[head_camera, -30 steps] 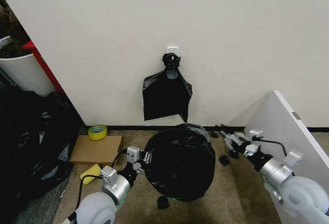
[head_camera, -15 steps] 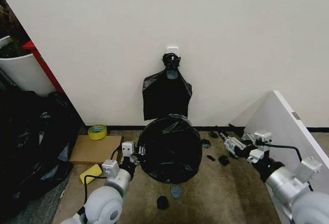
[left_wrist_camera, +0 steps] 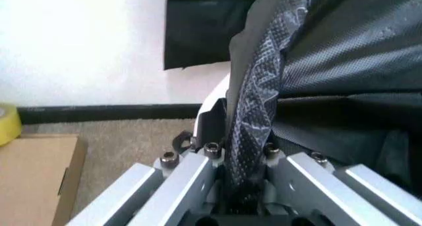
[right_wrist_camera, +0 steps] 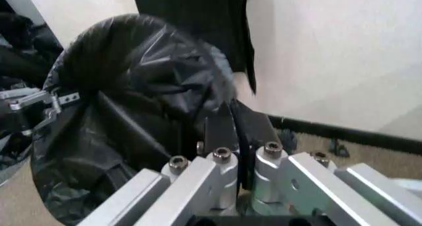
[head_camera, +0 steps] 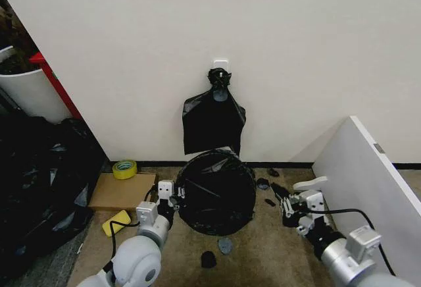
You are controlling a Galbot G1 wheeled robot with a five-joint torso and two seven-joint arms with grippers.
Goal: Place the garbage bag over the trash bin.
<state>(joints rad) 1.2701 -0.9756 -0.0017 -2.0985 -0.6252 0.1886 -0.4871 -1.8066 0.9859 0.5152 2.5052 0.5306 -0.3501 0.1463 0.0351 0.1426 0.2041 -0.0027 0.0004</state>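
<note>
The garbage bag point(head_camera: 216, 191), glossy black and crinkly, forms a round dome on the floor by the wall. It covers the trash bin, of which a strip of white rim point(left_wrist_camera: 216, 100) peeks out beside the film. My left gripper point(head_camera: 173, 199) is at the bag's left edge, shut on a fold of the film, which shows pinched in my left gripper point(left_wrist_camera: 240, 137) in the left wrist view. My right gripper point(head_camera: 284, 207) hovers low to the bag's right, apart from it. In the right wrist view, my right gripper point(right_wrist_camera: 237, 132) has its fingers together with nothing in them, and the bag point(right_wrist_camera: 132, 102) lies beyond.
A flat black knotted bundle point(head_camera: 213, 119) hangs on the wall behind. A cardboard sheet point(head_camera: 123, 191) and a yellow tape roll point(head_camera: 124, 168) lie to the left, near a heap of black bags point(head_camera: 39, 182). A white board point(head_camera: 368, 182) leans at right. Small black scraps point(head_camera: 225, 245) dot the carpet.
The right gripper has pulled back from the bag's right edge, toward me. The bag's outline has shrunk and shifted left. The left gripper, still on the film, moved slightly left.
</note>
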